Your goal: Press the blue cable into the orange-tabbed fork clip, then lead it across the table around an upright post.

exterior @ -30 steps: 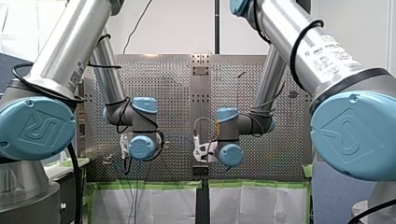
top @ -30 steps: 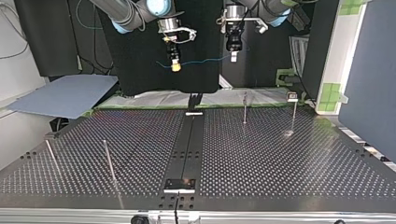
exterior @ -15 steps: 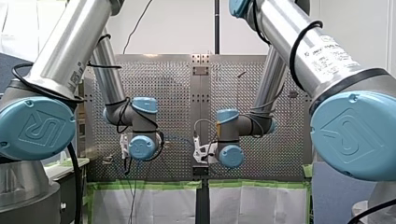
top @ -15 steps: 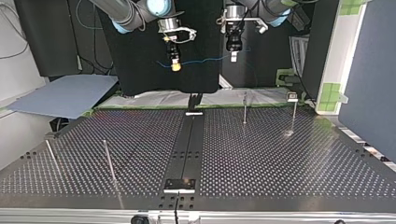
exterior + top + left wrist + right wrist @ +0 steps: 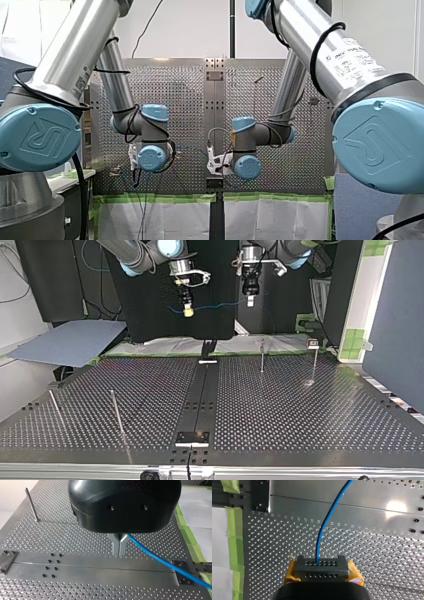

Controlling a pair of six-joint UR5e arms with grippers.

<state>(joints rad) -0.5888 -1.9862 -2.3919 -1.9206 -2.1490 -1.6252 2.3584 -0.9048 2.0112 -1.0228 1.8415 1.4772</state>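
Item: thin blue cable [image 5: 220, 304], slung at the top view's twelve o'clock, high over the perforated metal table [image 5: 300, 410]; my left black metal-fingered gripper [image 5: 119, 552] and my right yellow-padded gripper [image 5: 322, 566] each pinch it tight, apparently to carry it clear of the slim upright steel posts [image 5: 262, 356].

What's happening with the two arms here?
Both arms hold one thin blue cable in the air above the perforated metal table. My left gripper has its metal fingers shut on the cable. My right gripper, with yellow pads, grips it too. The cable spans the gap between them. Nothing is routed yet: the cable is clear of the thin upright metal posts, and I can't pick out the fork clip with certainty.
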